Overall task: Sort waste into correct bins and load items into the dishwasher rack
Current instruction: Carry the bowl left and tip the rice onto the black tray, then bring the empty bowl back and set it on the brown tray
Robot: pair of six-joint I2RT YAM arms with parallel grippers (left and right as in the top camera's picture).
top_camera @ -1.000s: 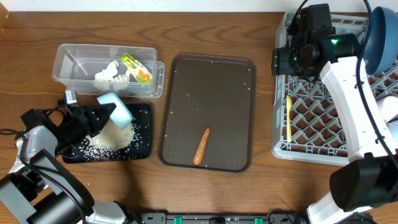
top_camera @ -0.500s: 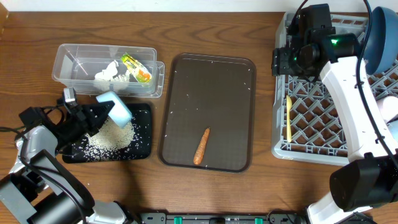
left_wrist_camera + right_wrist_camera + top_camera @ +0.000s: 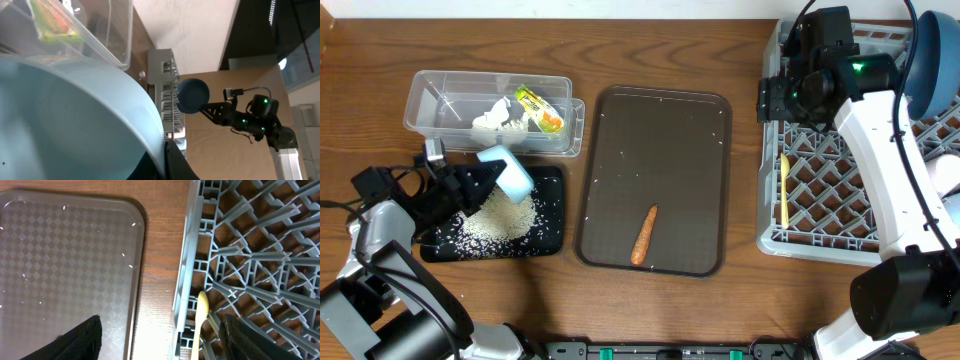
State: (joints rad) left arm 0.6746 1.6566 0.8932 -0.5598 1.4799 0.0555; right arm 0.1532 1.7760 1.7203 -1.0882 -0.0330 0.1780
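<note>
We tip the light-blue cup (image 3: 510, 175) over the black tray (image 3: 553, 238), likely to dump rice (image 3: 502, 220) there. The left gripper (image 3: 490, 184) is clamped on its wall. The right gripper (image 3: 165, 337) hangs with fingers wide over the rack (image 3: 240, 255) edge, and the pale yellow spoon (image 3: 200, 314) lies between them, untouched.

We find the overhead view bright and even, lit from above. Shadows on the table (image 3: 670, 40) are short and soft, and the tub (image 3: 445, 105) glints along its rim. In the left wrist view the cup (image 3: 65, 125) looms blurred and pale, with a dark upper right corner. The right wrist view is sharp on the rack (image 3: 250, 255). The tray (image 3: 65, 255) has a faint sheen, and the right gripper (image 3: 160, 332) shows as 2 dark, soft-edged shapes.
</note>
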